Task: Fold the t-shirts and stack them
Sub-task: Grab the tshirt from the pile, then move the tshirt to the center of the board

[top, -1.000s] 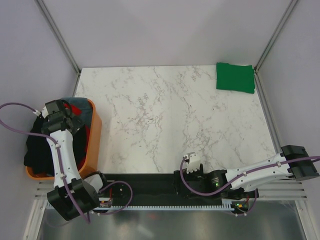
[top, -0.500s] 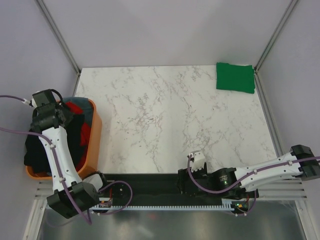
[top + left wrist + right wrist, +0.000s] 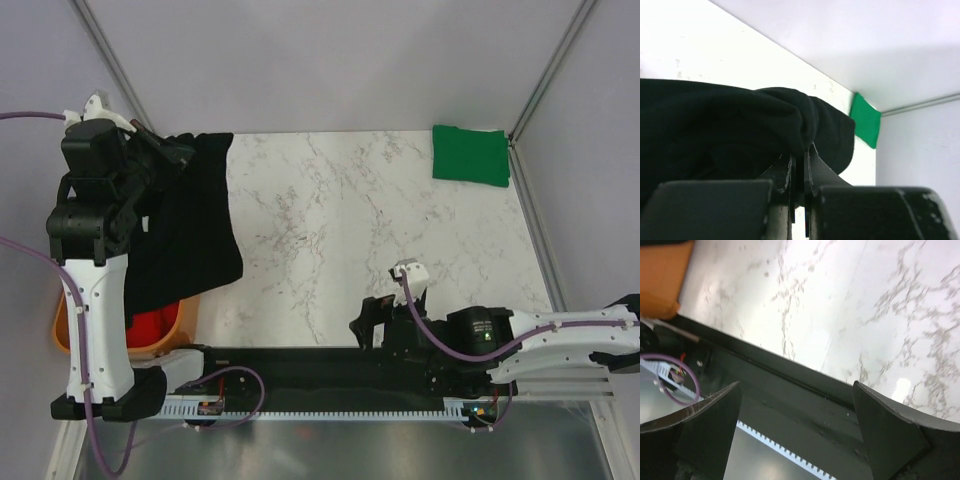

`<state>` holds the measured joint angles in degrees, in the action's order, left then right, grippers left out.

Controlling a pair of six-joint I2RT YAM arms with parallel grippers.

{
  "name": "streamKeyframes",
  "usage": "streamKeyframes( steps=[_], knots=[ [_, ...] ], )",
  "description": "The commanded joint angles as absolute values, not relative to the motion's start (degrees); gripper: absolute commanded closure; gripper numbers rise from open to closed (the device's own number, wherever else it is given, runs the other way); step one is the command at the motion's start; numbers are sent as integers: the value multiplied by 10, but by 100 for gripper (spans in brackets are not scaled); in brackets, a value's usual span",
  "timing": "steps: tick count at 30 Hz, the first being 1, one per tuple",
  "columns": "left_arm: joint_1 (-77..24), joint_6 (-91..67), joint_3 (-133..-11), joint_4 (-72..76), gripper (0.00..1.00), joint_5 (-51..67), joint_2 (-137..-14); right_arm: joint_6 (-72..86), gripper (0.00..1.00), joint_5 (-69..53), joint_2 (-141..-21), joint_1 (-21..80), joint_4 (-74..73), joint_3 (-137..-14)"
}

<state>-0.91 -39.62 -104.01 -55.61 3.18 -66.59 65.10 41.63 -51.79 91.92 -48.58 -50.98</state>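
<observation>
Overhead view, 10 o'clock: left gripper [image 3: 172,150] held high above the left edge of the table, pressed together on a bunched fold of the black t-shirt [image 3: 188,230]. Confirmed in the left wrist view: fingers [image 3: 786,172] nearly touching, black cloth pinched between the tips and heaped over them.

Black t-shirt: unfolded, hanging from that grip as one loose dark sheet toward 6 o'clock, with its lower hem between the table's mid-depth and its near edge. Overlaps the left strip of the marble table [image 3: 350,230] and hides the far part of the orange tub [image 3: 184,322]. Contact with the tabletop: cannot be told.

Overhead view, 8 o'clock: orange tub just off the table's left side, only its near end showing below the hanging cloth. Red t-shirt [image 3: 155,324] crumpled inside, partly covered by the black one.

Overhead view, 1 o'clock: green t-shirt [image 3: 470,154] folded to a flat rectangle in the far right corner of the table, well apart from both arms. Visible also at 3 o'clock of the left wrist view, beyond the black cloth.

Overhead view, 6 o'clock: right gripper [image 3: 368,320] low at the near edge of the table, over the black base rail [image 3: 300,362]. Right wrist view: fingers [image 3: 705,425] spread wide, gripping no cloth, marble and rail seen through the gap, a corner of the orange tub at 10 o'clock.
</observation>
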Motion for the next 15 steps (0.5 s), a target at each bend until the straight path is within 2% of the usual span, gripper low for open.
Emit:
streamKeyframes(
  steps=[1, 5, 9, 13, 15],
  knots=[
    [-35, -425, -1099, -528, 98, 54, -687, 572, 2, 460, -512, 892, -548, -573],
    [-45, -404, -1136, -527, 98, 98, -713, 542, 2, 466, -496, 858, -563, -595],
    [-96, -381, -1203, -467, 98, 246, -758, 533, 2, 474, -478, 831, -566, -598],
    [-251, -369, -1301, -439, 98, 257, -824, 536, 2, 508, -468, 817, -568, -618],
    [-287, -386, -1338, -438, 98, 246, -859, 534, 2, 524, -464, 814, -570, -645]
  ],
)
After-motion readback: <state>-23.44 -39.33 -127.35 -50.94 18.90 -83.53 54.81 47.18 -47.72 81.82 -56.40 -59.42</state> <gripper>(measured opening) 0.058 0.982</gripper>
